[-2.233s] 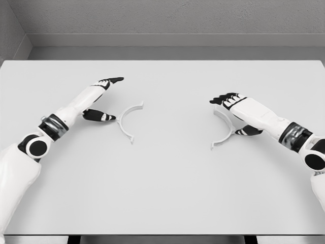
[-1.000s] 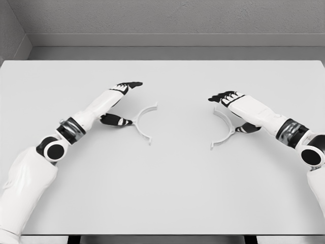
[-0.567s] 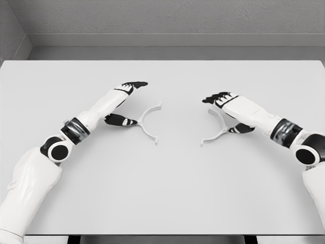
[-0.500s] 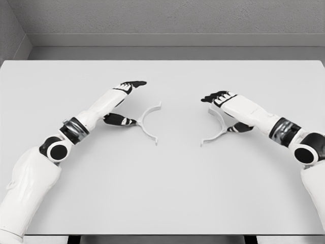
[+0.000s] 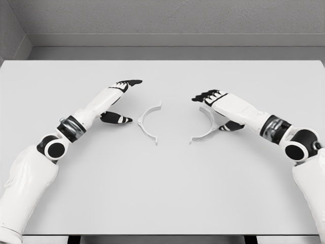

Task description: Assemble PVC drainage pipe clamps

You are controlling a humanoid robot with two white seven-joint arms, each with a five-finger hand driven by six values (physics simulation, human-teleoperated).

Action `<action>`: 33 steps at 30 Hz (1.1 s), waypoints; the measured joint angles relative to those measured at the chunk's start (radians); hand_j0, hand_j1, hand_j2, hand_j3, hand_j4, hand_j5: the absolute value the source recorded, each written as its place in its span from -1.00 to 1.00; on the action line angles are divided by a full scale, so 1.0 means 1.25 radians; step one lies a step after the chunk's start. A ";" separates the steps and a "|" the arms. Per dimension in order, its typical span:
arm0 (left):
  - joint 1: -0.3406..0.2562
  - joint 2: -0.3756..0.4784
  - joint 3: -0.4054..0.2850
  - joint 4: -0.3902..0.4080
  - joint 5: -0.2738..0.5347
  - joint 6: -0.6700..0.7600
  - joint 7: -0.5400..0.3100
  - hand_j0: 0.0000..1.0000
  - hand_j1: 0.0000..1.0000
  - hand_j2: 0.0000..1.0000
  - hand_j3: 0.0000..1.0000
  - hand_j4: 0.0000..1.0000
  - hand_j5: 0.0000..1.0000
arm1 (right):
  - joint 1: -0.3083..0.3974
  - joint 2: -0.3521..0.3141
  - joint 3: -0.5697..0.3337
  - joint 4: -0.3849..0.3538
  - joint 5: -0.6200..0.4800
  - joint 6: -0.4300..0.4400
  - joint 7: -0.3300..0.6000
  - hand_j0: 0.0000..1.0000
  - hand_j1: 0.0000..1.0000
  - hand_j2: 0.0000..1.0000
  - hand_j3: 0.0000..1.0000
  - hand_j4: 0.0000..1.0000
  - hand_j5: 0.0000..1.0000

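Risk: the two clamp halves face each other mid-table, a gap between their open ends. A skewed push would rotate a half so the ends miss or ride over each other.

Left hand: fingers spread, thumb just beside the left clamp half, apparently clear of it, holding nothing.

Right hand: fingers extended over the right clamp half, thumb behind its arc; looks like pushing contact, not a pinch.

Table carries both, nearer its far edge.
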 measured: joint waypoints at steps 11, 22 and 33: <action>0.009 -0.013 -0.010 -0.006 -0.007 0.000 0.000 1.00 1.00 1.00 1.00 1.00 1.00 | -0.021 0.007 0.025 0.001 0.009 0.018 0.000 1.00 1.00 1.00 1.00 1.00 1.00; 0.011 -0.032 -0.011 -0.011 -0.022 0.000 0.000 1.00 1.00 1.00 1.00 1.00 1.00 | -0.039 0.024 0.047 0.004 0.011 0.031 0.000 1.00 1.00 1.00 1.00 1.00 1.00; 0.012 -0.036 -0.009 -0.022 -0.030 0.000 0.000 1.00 1.00 1.00 1.00 1.00 1.00 | -0.101 0.046 0.054 0.069 0.030 0.050 -0.001 1.00 1.00 1.00 1.00 1.00 1.00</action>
